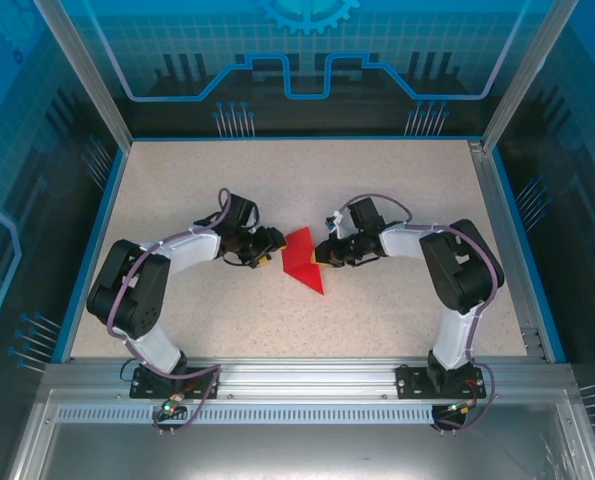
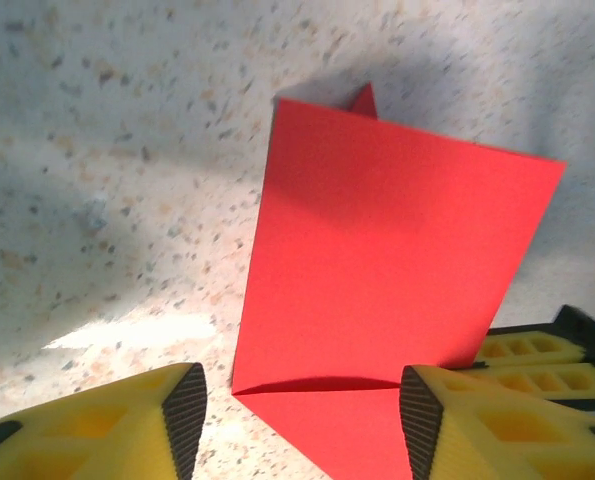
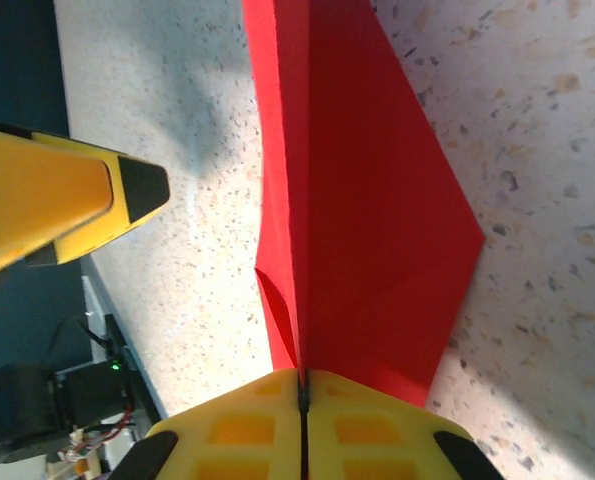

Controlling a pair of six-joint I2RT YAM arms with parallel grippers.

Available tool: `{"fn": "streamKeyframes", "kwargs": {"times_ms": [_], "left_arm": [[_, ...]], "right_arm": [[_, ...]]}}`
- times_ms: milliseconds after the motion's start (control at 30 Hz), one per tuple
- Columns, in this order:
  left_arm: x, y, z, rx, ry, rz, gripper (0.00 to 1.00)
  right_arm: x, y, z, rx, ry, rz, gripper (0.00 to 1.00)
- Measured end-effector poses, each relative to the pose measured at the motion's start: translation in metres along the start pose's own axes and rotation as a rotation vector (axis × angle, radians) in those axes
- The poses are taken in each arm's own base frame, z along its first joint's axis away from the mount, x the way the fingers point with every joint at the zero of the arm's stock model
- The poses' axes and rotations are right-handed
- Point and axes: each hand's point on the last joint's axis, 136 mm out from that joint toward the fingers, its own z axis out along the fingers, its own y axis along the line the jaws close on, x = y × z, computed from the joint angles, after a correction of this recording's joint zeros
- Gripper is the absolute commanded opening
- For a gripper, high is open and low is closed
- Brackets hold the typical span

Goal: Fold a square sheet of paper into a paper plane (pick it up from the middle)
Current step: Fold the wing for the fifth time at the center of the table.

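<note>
The red paper (image 1: 299,258) is a folded, pointed shape. Its long axis runs slantwise across the tabletop (image 1: 407,190): the sharp tip lies nearer the arm bases than the right pincer (image 1: 321,254), and the broad end lies a little farther out than that pincer. The body of the paper sits immediately left of the right pincer.

The right pincer is pressed together on a raised crease of the paper, and the red fold runs straight into the seam between its yellow fingers (image 3: 377,440). Across the paper from the right pincer, the left pincer (image 1: 276,243) stands spread, one finger on either side of the paper's edge. Whether they touch it I cannot tell.

The tabletop is pale and speckled, edged in blue. Around it stand translucent blue walls (image 1: 307,60) printed with circuit lines, on metal posts. The paper is bright matt red with crisp folds, one flap overlapping another.
</note>
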Motion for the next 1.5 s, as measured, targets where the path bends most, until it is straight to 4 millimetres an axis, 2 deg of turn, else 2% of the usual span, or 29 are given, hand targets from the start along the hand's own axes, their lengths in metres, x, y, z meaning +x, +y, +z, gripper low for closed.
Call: {"fn": "streamKeyframes", "kwargs": {"times_ms": [267, 500, 633, 733, 1000, 1233, 1333, 1500], "left_arm": [[-0.014, -0.022, -0.006, 0.179, 0.022, -0.045, 0.65], [-0.013, -0.029, 0.010, 0.282, 0.104, -0.067, 0.65], [-0.011, -0.033, 0.012, 0.321, 0.134, -0.062, 0.60], [-0.014, -0.039, 0.009, 0.353, 0.137, -0.057, 0.49], [-0.018, -0.039, 0.006, 0.374, 0.134, -0.055, 0.27], [-0.018, -0.041, 0.006, 0.385, 0.130, -0.043, 0.11], [-0.019, -0.039, 0.010, 0.380, 0.129, -0.045, 0.05], [-0.015, -0.027, 0.022, 0.337, 0.121, -0.062, 0.04]], "right_arm": [[-0.008, 0.018, -0.015, -0.120, -0.043, 0.007, 0.07], [-0.010, 0.038, -0.023, -0.202, -0.046, -0.021, 0.08], [-0.010, 0.043, -0.025, -0.223, -0.041, -0.027, 0.09], [-0.009, 0.045, -0.025, -0.226, -0.039, -0.032, 0.09], [-0.005, 0.038, -0.022, -0.209, -0.019, -0.022, 0.11], [-0.001, 0.015, -0.006, -0.180, 0.016, 0.035, 0.16], [-0.001, 0.006, -0.002, -0.155, 0.023, 0.054, 0.23], [-0.004, -0.004, -0.001, -0.091, 0.010, 0.059, 0.42]]}}
